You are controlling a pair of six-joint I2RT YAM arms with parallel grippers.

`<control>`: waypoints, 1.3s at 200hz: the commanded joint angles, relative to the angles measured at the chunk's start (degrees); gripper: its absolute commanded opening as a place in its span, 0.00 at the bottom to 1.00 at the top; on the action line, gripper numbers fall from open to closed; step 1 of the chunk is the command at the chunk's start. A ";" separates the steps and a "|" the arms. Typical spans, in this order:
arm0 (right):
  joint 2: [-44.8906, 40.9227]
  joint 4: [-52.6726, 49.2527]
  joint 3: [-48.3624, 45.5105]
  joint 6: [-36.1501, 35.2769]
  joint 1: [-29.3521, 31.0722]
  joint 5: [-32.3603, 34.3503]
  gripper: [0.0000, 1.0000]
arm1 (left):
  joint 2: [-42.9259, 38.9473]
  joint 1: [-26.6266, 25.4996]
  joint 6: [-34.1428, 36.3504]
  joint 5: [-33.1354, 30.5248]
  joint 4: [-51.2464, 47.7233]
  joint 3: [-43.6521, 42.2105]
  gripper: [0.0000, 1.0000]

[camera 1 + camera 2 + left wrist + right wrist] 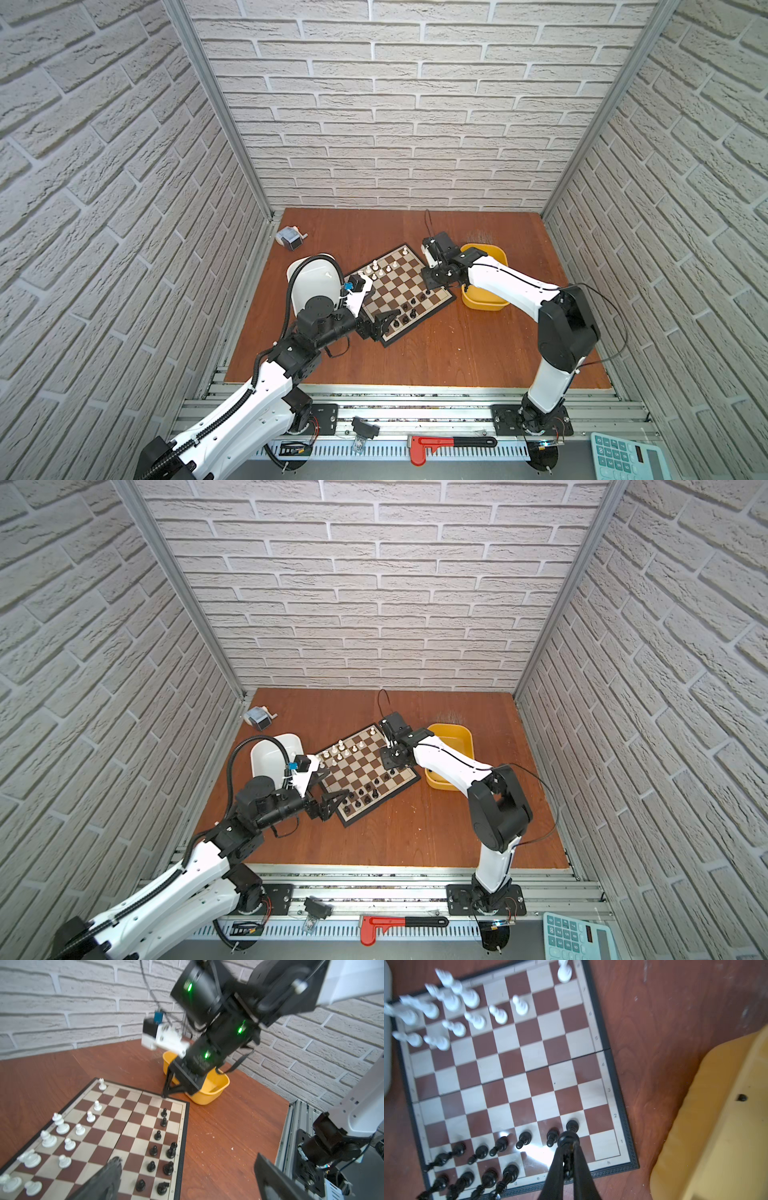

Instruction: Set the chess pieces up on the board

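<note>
Closest to the lens in the right wrist view, the right gripper (568, 1148) has its two black fingers (556, 1167) pressed together on a black piece (568, 1139). Only a round end of it shows between the tips, so I cannot tell what kind of piece it is, nor whether it touches the board (517, 1076). It hangs over the black side's rows, just beside a black pawn (572, 1125). The other black pieces (500, 1145) stand in two ragged rows along that edge, and the frame cuts off the nearest ones. The white pieces (452, 1001) at the opposite edge are smeared by blur, so their kinds are hard to make out. The white tub (387, 1022) is only a sliver at the frame's edge, and the yellow tub (716, 1115) is cut off too.

In the left wrist view the left gripper (187, 1157) has its jaws spread wide. One finger (108, 1176) is over the board's squares and the other (270, 1176) is out beyond its rim. Both are cropped and blurred, and neither touches a piece that shows.

In both top views the board lies at an angle on the table (457, 353) between the two tubs. The left wrist covers its corner by the white pieces, and the right wrist hides its own fingertips.
</note>
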 commanded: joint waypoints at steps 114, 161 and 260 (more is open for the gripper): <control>4.37 -8.69 1.89 -4.97 1.09 4.48 0.06 | 2.72 -0.02 0.38 2.65 6.53 1.19 0.98; 5.50 -7.98 1.44 -5.09 1.11 4.83 0.06 | 2.79 -0.08 0.22 2.56 6.60 1.22 0.98; 7.83 -7.68 1.13 -5.09 1.08 3.71 0.06 | 3.11 -0.11 0.10 2.90 6.79 1.31 0.98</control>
